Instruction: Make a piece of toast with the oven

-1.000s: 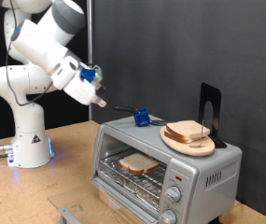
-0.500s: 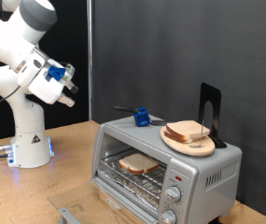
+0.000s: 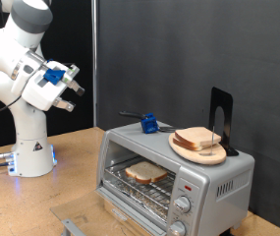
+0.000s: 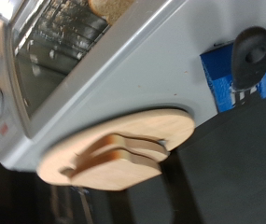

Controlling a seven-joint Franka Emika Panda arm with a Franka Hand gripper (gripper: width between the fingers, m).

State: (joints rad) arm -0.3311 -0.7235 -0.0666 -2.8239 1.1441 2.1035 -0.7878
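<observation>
While the two-finger gripper point(image 3: 74, 87) hangs empty with jaws apart far left, the silver toaster oven point(image 3: 175, 173) holds one pale bread slice point(image 3: 146, 173) on its rack; more slices point(image 3: 200, 139) lie on the round wooden plate point(image 3: 182, 148).

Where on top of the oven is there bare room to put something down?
Bare strip on the oven top between the blue tool and the wooden plate. The exterior view's right end is crowded: plate with bread, black stand. The hand hovers away, at the exterior view's left.
</observation>
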